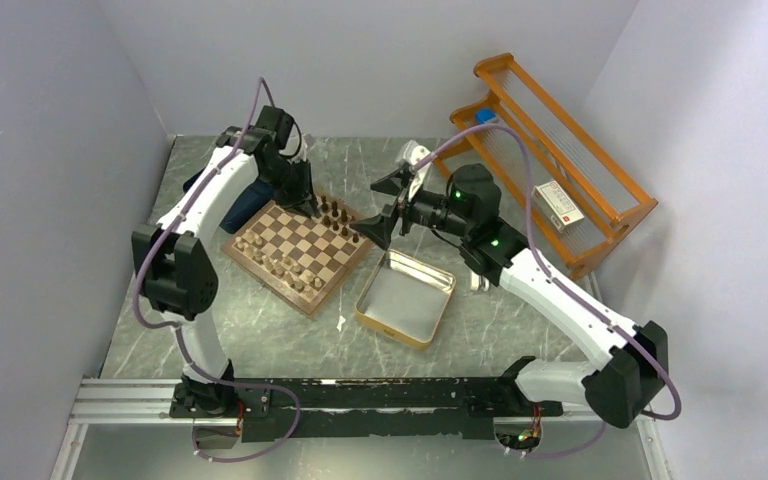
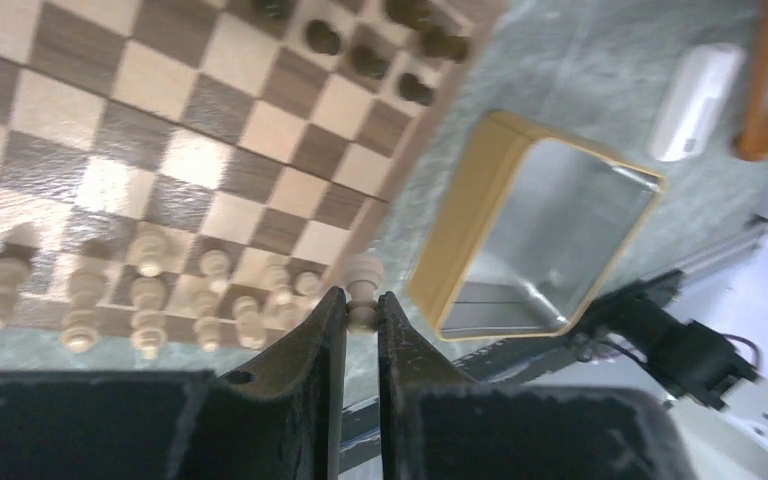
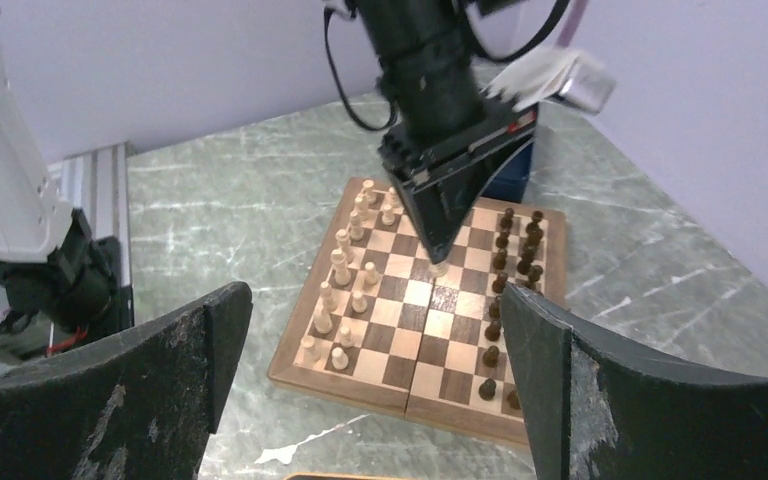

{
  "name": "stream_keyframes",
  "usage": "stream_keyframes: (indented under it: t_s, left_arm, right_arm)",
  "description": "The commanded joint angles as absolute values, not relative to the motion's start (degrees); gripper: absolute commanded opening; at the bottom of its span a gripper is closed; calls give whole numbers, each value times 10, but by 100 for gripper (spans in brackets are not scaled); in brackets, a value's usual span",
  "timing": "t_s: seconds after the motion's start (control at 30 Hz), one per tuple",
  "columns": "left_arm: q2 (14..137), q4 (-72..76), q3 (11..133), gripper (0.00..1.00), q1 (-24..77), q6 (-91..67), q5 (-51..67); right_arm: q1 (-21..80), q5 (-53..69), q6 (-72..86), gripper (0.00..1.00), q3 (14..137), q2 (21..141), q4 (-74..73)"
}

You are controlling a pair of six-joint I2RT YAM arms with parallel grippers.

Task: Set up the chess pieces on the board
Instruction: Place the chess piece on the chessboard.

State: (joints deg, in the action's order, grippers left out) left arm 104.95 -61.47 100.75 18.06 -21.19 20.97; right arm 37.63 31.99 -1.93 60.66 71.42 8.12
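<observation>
The board (image 1: 265,281) lies left of centre on the table. Pale chess pieces (image 1: 280,266) stand along its near-left side and dark ones (image 1: 335,215) along its far-right side. My left gripper (image 1: 310,208) hovers over the board's far part, shut on a pale piece (image 2: 364,282) held by its top. In the right wrist view this piece (image 3: 438,268) hangs just above a middle square, between the pale rows (image 3: 345,270) and the dark rows (image 3: 505,270). My right gripper (image 1: 385,205) is open and empty, raised to the right of the board and facing it (image 3: 375,310).
A silver gold-rimmed tin (image 1: 405,297) lies open and empty right of the board. A navy tray (image 1: 245,200) sits behind the board under the left arm. An orange rack (image 1: 550,150) with a small box stands at the back right, with a white object (image 1: 415,155) near it.
</observation>
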Motion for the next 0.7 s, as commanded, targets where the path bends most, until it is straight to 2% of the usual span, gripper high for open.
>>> stream_keyframes:
  t_s: [0.0,0.17,0.3,0.67]
  left_arm:
    - [1086,-671,1029,13,171,-172,118]
    - [1106,-670,1025,13,144,-138,43]
    - [1113,-653,995,13,125,-114,17]
    - [1102,-582,919,14,101,-91,21]
  right_arm:
    - [378,234,23,100,636,694,4]
    - [381,234,30,100,645,681,-63]
    - [381,226,35,100,628,659,-55]
    - [383,223,17,100,644,664,-54]
